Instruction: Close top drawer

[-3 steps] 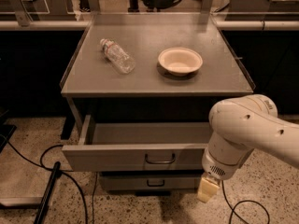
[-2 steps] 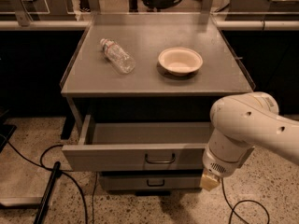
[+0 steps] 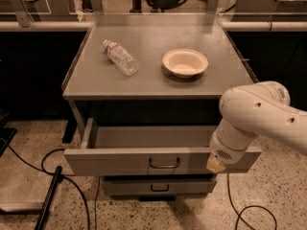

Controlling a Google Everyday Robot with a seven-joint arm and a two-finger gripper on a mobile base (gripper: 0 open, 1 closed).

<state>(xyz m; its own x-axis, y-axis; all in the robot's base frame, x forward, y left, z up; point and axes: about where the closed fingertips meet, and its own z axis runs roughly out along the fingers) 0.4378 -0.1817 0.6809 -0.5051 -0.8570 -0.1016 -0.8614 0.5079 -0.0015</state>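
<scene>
Matt grey metal top drawer [image 3: 115, 161], pale plastic claw [image 3: 216, 163] against its front.

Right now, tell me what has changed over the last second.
The gripper has moved in toward the front of the top drawer, at its right end; whether they touch can't be told. Nothing was taken or let go. The top drawer is still open just as far, and the bottle and bowl have not moved.

Top drawer [image 3: 115, 161] stands pulled out beneath the table [image 3: 144, 83], with open room above its tray and along the left and middle of its front. The robot's bulky arm [image 3: 259, 114] and tool [image 3: 216, 163] crowd the right end.
</scene>
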